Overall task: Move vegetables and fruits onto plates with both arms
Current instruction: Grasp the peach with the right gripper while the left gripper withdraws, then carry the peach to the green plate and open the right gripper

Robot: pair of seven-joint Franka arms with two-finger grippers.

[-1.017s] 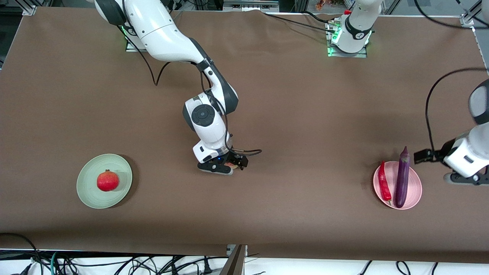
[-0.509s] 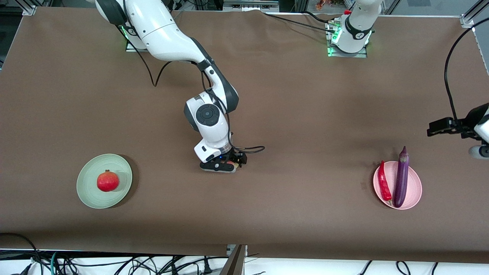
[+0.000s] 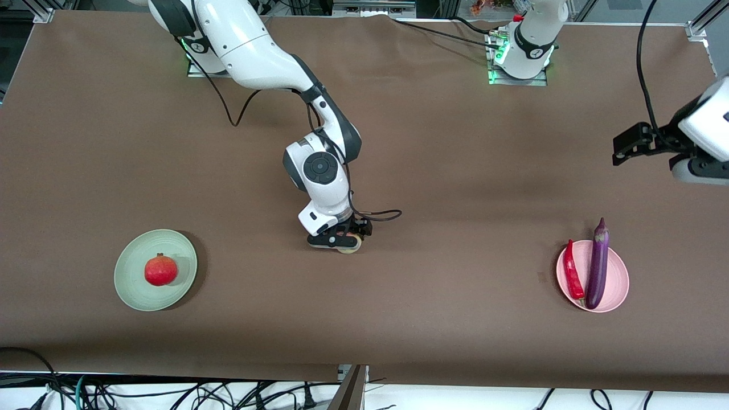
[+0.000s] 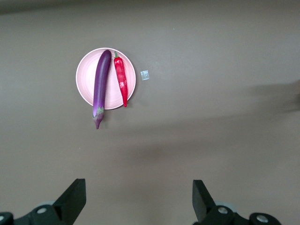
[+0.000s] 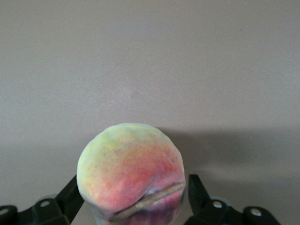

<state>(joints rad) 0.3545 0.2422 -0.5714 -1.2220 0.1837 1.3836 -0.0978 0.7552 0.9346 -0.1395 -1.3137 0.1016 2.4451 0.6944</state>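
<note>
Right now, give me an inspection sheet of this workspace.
Surface: brown table.
Job's things: pomegranate on green plate; eggplant and chili pepper on pink plate; peach between the right gripper's fingers.
Clutter: small clear scrap beside the pink plate.
Grippers: right gripper closing on the peach, mid-table; left gripper open, raised over its end.
Cables: bundles along the table edge.
Surroundings: metal frame.

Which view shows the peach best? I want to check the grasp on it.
The right wrist view: the peach shows large at the bottom, sitting between the right end effector fingers. The front view shows only a pale sliver under that end effector. The left wrist view does not show it.
</note>
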